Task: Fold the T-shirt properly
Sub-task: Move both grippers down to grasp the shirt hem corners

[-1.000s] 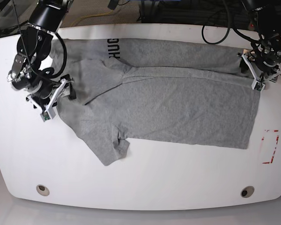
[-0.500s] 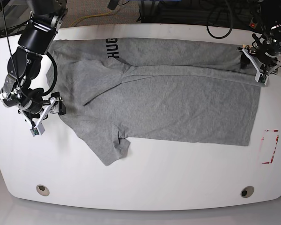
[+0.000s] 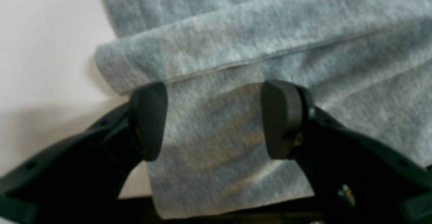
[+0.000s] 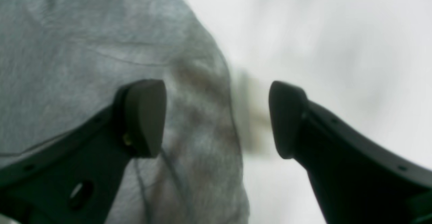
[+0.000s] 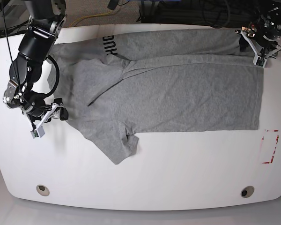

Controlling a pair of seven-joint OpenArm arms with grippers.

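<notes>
My right end effector (image 5: 46, 117) has slid off the T-shirt (image 5: 178, 93), which shifted up the table (image 5: 178, 173). Both sets of jaws stand apart, empty. The shirt lies half-folded; its hem lies beneath my left end effector's (image 3: 214, 119) fingers. Next I judge: regrasp for the next fold.

Even, bright overhead light fills the base view; the white table (image 5: 178, 178) shows mild glare toward 6 o'clock and bows at the edges. Both wrist views are soft and blurred, the right one worst toward 2 o'clock, with faint shadows beneath dark fingers (image 3: 148, 119).
</notes>
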